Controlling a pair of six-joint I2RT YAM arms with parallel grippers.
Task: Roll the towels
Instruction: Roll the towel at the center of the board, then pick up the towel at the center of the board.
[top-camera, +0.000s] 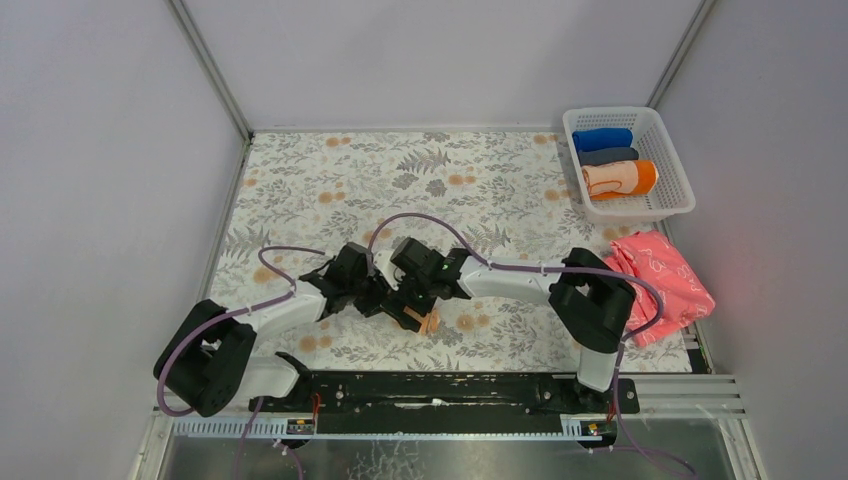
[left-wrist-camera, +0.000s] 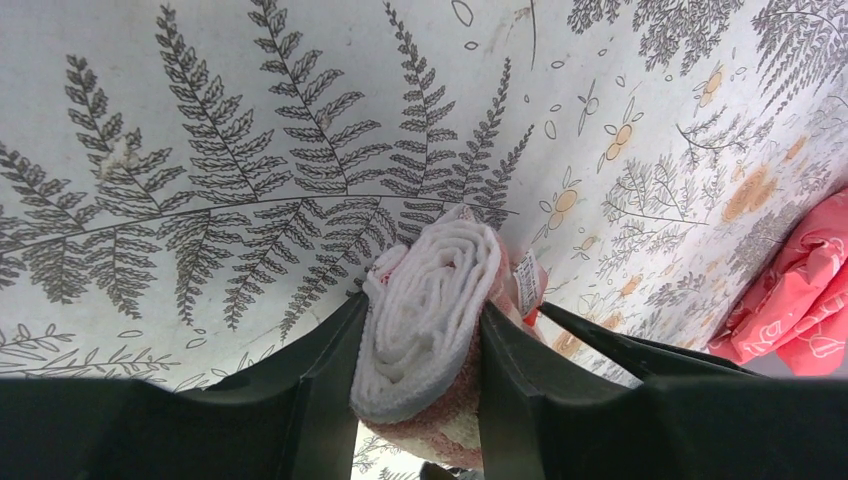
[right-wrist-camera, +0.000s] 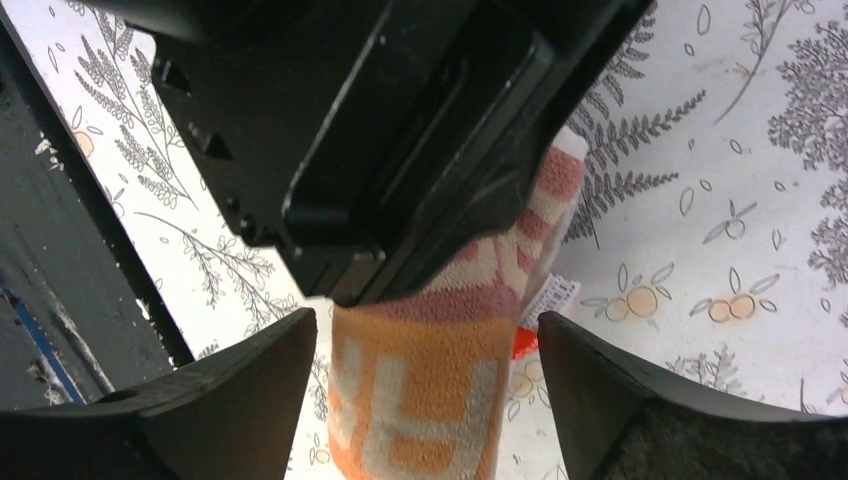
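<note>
1. Left gripper (left-wrist-camera: 424, 322): clamped on the rolled towel (left-wrist-camera: 440, 265), low centre of the left wrist view.
2. Right gripper (right-wrist-camera: 425, 335): jaws spread, this towel between them, gaps both sides.
3. Second towel (top-camera: 620, 178): rolled, in basket (top-camera: 682, 195), upper right.

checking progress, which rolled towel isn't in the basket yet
The peach towel with orange lettering, pinched in the left claw; blue roll, grey roll and orange roll lie in the basket.
</note>
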